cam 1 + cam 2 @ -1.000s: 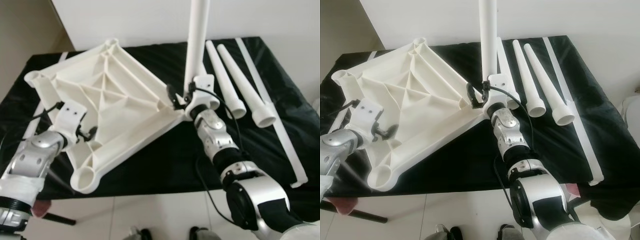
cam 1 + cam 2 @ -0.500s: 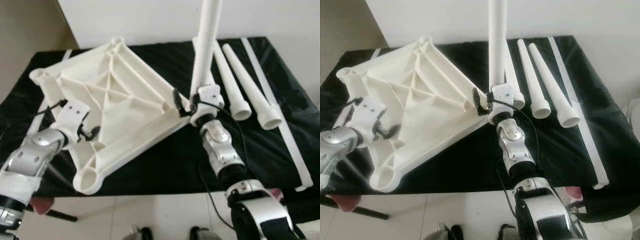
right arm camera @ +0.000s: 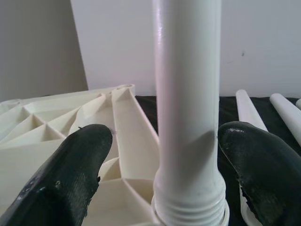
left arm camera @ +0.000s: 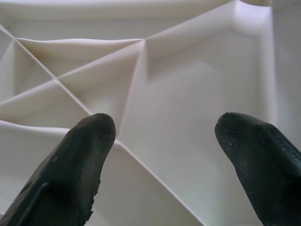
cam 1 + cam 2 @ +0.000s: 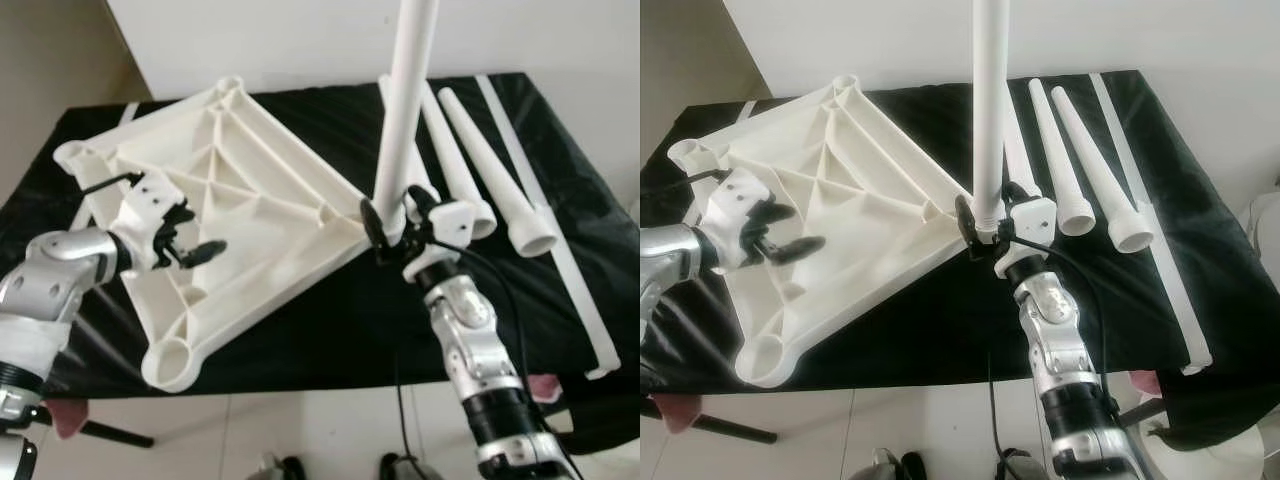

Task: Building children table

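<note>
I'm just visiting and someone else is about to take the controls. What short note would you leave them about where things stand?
Left gripper: open, over the ribbed underside of the tabletop, holding nothing.
Right gripper: fingers on either side of the upright leg, near its base; grip looks loose.
Tabletop lies upside down, tilted, on the black cloth.
Done: one leg stands in the corner socket nearest the right gripper; whether it is fully screwed in, I cannot tell.
Left: spare legs lie beside it on the cloth, and the near socket and the other corner sockets are empty.
</note>
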Robot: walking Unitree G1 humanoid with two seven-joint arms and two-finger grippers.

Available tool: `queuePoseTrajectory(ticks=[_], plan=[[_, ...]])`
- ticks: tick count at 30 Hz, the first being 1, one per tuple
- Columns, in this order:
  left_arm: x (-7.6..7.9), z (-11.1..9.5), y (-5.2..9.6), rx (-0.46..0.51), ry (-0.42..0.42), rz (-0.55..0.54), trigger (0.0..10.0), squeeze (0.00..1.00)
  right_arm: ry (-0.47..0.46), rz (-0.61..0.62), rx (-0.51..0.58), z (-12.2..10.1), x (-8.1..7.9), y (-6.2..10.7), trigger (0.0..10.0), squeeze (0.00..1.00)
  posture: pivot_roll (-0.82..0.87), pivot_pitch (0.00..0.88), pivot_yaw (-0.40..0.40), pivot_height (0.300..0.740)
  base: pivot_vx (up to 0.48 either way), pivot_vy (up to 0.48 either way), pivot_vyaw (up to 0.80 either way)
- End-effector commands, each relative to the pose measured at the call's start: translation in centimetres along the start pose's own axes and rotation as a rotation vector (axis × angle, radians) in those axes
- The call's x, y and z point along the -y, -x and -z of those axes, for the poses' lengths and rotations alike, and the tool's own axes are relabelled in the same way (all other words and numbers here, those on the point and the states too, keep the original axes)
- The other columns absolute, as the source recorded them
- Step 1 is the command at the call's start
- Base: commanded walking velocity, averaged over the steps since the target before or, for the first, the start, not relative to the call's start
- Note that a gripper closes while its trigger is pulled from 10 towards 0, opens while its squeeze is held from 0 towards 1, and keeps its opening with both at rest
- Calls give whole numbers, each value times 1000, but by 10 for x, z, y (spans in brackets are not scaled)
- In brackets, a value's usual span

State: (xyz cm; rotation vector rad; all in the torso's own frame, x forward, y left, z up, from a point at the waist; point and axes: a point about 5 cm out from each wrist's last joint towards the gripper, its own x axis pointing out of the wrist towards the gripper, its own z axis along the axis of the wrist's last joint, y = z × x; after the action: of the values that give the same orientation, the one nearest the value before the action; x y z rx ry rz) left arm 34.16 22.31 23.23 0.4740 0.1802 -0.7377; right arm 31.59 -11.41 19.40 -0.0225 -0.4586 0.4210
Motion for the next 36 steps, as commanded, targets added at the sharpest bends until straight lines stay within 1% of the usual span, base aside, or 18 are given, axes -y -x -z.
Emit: queuePoseTrajectory(ticks=[1, 3, 5, 6, 11, 14, 17, 18, 19, 20, 21, 23, 25, 26, 27, 30, 33, 36], plan=[[-5, 3, 2, -9, -12, -4, 10000, 0, 3, -27, -7, -2, -5, 5, 10000, 0, -130, 161, 81, 740, 0, 0, 0], [-8, 3, 2, -6, -11, -23, 10000, 0, 7, -19, -11, -2, -4, 7, 10000, 0, -130, 160, 81, 740, 0, 0, 0], [-15, 3, 3, -7, -12, -59, 10000, 0, 8, 8, -23, -4, -2, 14, 10000, 0, -129, 156, 76, 740, 0, 0, 0], [-15, 3, 3, -7, -12, -59, 10000, 0, 8, 8, -23, -4, -2, 14, 10000, 0, -129, 156, 76, 740, 0, 0, 0], [-26, 7, 4, -18, -27, -137, 10000, 0, 12, 116, -64, -4, 5, 28, 10000, 0, -126, 149, 71, 740, 0, 0, 0], [-30, 11, 5, -22, -46, -174, 10000, 0, 23, 165, -107, -2, 8, 36, 10000, 0, -123, 147, 70, 740, 0, 0, 0], [-31, 15, 5, -42, -59, -185, 10000, 0, 26, 187, -130, 0, 9, 39, 10000, 0, -120, 145, 67, 740, 0, 0, 0], [-31, 20, 6, -65, -70, -190, 10000, 0, 30, 226, -151, 2, 12, 42, 10000, 0, -121, 144, 67, 740, 0, 0, 0], [-31, 27, 5, -102, -101, -203, 10000, 0, 54, 308, -187, 4, 17, 47, 10000, 0, -120, 144, 66, 740, 0, 0, 0], [-31, 27, 5, -102, -101, -203, 10000, 0, 54, 308, -187, 4, 17, 47, 10000, 0, -120, 144, 66, 740, 0, 0, 0], [-31, 28, 4, -112, -110, -206, 10000, 0, 62, 338, -191, 3, 19, 48, 10000, 0, -121, 144, 65, 740, 0, 0, 0], [-30, 31, 3, -128, -129, -207, 10000, 0, 53, 367, -193, 3, 20, 48, 10000, 0, -120, 145, 65, 740, 0, 0, 0], [-25, 39, -2, -185, -192, -190, 10000, 0, 58, 406, -180, 1, 21, 43, 10000, 0, -120, 148, 65, 740, 0, 0, 0], [-25, 39, -2, -185, -192, -190, 10000, 0, 58, 406, -180, 1, 21, 43, 10000, 0, -120, 148, 65, 740, 0, 0, 0], [-22, 44, -5, -216, -233, -180, 10000, 0, 56, 434, -175, -2, 21, 39, 10000, 0, -119, 150, 63, 740, 0, 0, 0], [-21, 45, -6, -222, -242, -178, 10000, 0, 52, 443, -173, -2, 22, 37, 10000, 0, -119, 150, 63, 740, 0, 0, 0], [-14, 48, -12, -226, -262, -140, 10000, 0, 57, 500, -170, -4, 22, 24, 10000, 0, -115, 158, 67, 740, 0, 0, 0], [-12, 49, -14, -226, -266, -132, 10000, 0, 57, 510, -169, -4, 21, 21, 10000, 0, -114, 159, 67, 740, 0, 0, 0]])
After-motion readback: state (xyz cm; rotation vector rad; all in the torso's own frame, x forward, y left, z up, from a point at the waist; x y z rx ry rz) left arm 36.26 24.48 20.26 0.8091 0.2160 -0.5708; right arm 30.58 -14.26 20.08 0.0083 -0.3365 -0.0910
